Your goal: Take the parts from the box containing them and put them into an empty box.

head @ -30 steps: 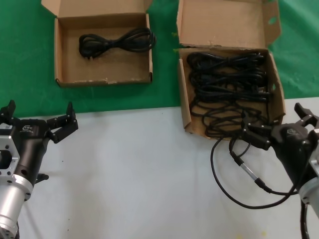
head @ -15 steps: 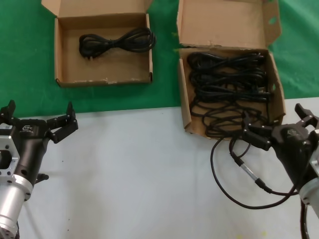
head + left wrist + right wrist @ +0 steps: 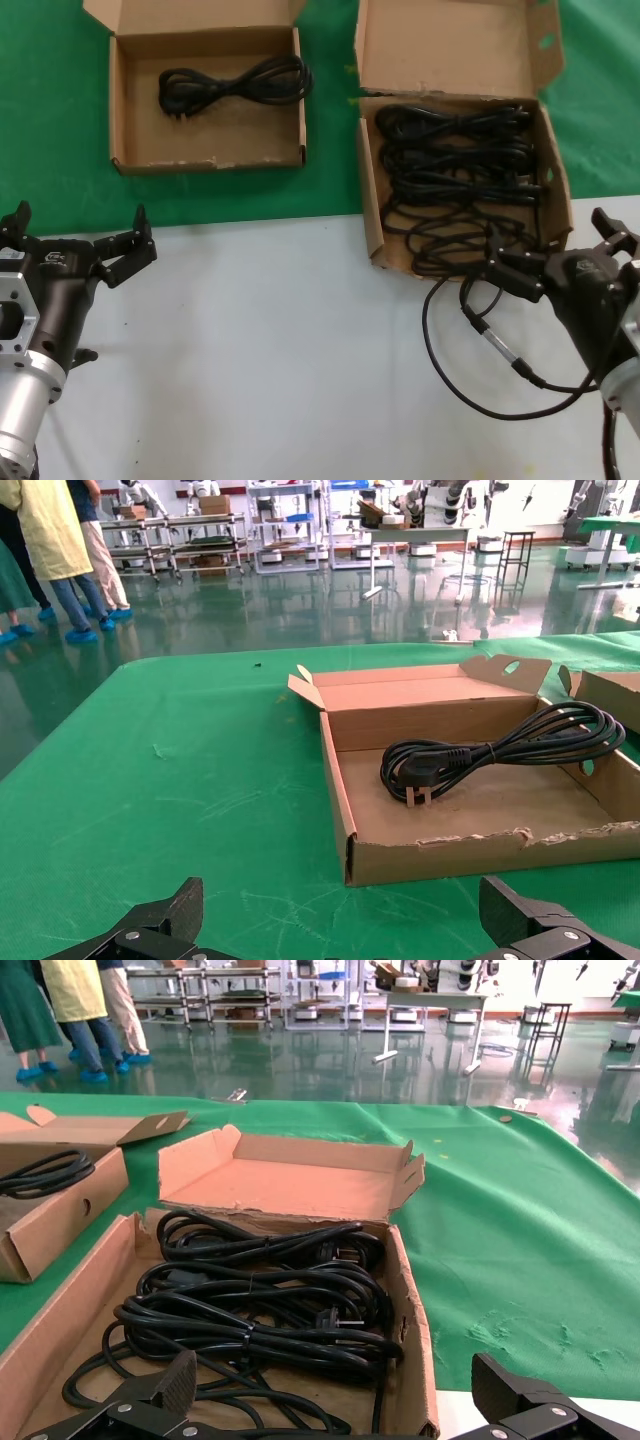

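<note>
Right gripper [image 3: 560, 255] hangs low at the near wall of the bigger box [image 3: 367, 205], fingers spread wide with nothing between them; the right wrist view looks straight over that wall onto the cords. Left gripper [image 3: 82, 240] sits parked over the grey table [image 3: 280, 350], fingertips over the near edge of the green cloth [image 3: 40, 120], likewise splayed and empty. The parts [image 3: 455, 165] lie as several long black bundles stacked across the bigger box, one behind another. One cord [image 3: 235, 82] already lies in the smaller box [image 3: 125, 165], its far end draped on the right wall. Judgement: the step in hand is the next pick by the right arm. The nearest bundles look loosely tangled at the front, so a grab there risks lifting two at once; better to close across the middle of a single bundle, square to its length, and lift slowly to see that its neighbours drop away. Keep clear of the thin robot wire [image 3: 480, 330] looping on the table just beside the box front; it is no part. The tall lid flap [image 3: 450, 45] stands open behind.
</note>
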You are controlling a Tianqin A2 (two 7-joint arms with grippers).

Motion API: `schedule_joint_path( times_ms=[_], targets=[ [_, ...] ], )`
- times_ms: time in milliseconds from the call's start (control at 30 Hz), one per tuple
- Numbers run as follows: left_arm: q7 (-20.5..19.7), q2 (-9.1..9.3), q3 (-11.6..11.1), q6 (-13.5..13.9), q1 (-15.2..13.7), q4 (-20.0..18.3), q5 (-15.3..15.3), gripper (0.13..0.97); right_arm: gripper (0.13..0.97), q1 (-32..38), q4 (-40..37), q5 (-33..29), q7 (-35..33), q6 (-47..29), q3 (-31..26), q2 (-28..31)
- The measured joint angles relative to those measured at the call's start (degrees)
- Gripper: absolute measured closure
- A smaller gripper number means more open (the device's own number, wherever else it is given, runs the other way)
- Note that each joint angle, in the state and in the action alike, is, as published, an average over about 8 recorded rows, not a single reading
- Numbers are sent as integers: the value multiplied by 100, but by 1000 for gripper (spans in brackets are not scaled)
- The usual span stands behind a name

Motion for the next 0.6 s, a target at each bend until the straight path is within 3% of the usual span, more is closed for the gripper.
schedule_joint_path(
  times_ms=[600],
  targets=[
    [0,0,0,0,0,0,0,132,129,0,0,0,0,0,0,0]
  ],
)
